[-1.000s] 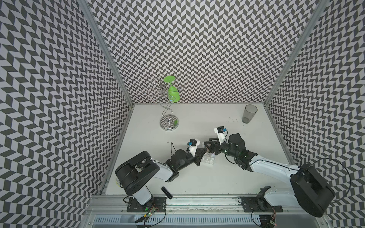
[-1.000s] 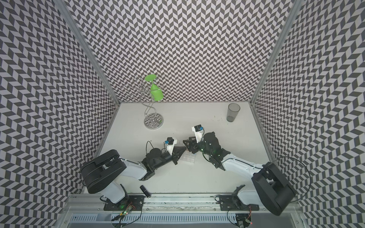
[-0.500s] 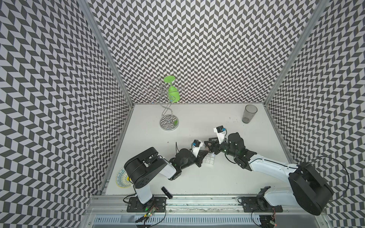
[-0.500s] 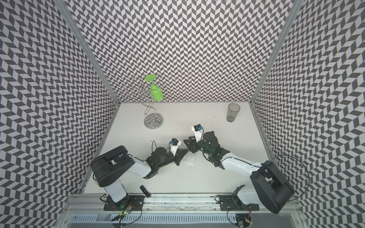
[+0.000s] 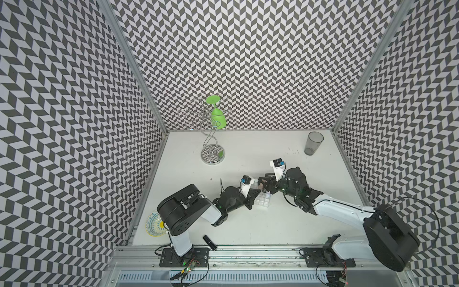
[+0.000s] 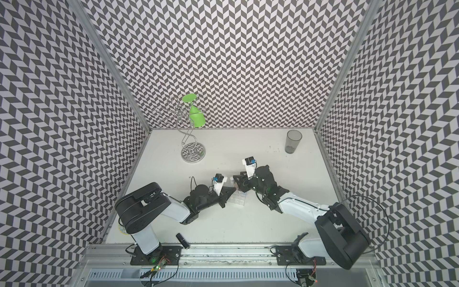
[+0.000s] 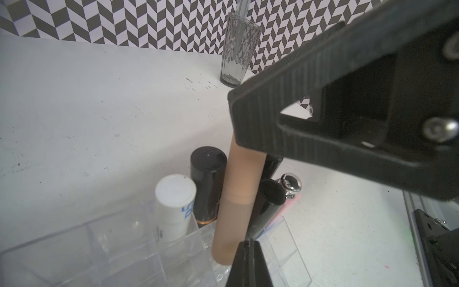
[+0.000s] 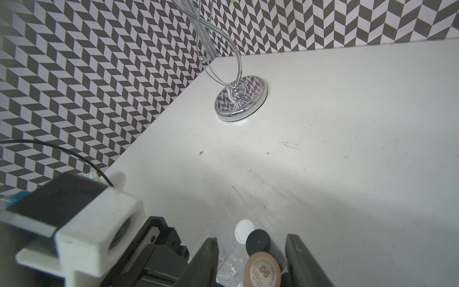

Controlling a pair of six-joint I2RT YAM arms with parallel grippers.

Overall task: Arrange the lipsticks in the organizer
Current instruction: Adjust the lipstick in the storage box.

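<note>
- A tan lipstick [image 7: 233, 198] stands nearly upright, leaning slightly, so its long axis runs up and down. Its foot is down in the clear plastic organizer [image 7: 99, 248], apparently in a cell of a row nearer the left arm. The see-through walls make the exact cell hard to tell.
- Its round cap [image 8: 263, 270] sits between the two fingers of the right gripper [image 8: 252, 248], which is above it. The jaws stand apart and straddle the cap. One finger is just beside it and the other shows a clear gap, so nothing is clamped.
- The left gripper [image 7: 246, 246] has its jaws closed on nothing, with its tip just beside the tube's foot at the organizer.
- The right arm is the nearer to the cap. In my judgement the next move turns on this straddle, since closing the jaws would take the tube near its top, along its upright axis.
- Just beside the tan tube, a white lipstick [image 7: 175, 198] and a black lipstick [image 7: 208, 179] stand in the organizer. A second black tube [image 7: 269, 198] leans on its other side.
- Writing: the tan cap carries two digits that read 90 as shown, or 06 the other way up. The white tube has blue letters, cut off and not readable in full.
- Another black lipstick [image 5: 210, 242] lies well apart at the table's front edge, near the left arm's base.
- A grey tumbler [image 5: 313, 143] stands at the far side of the table.
</note>
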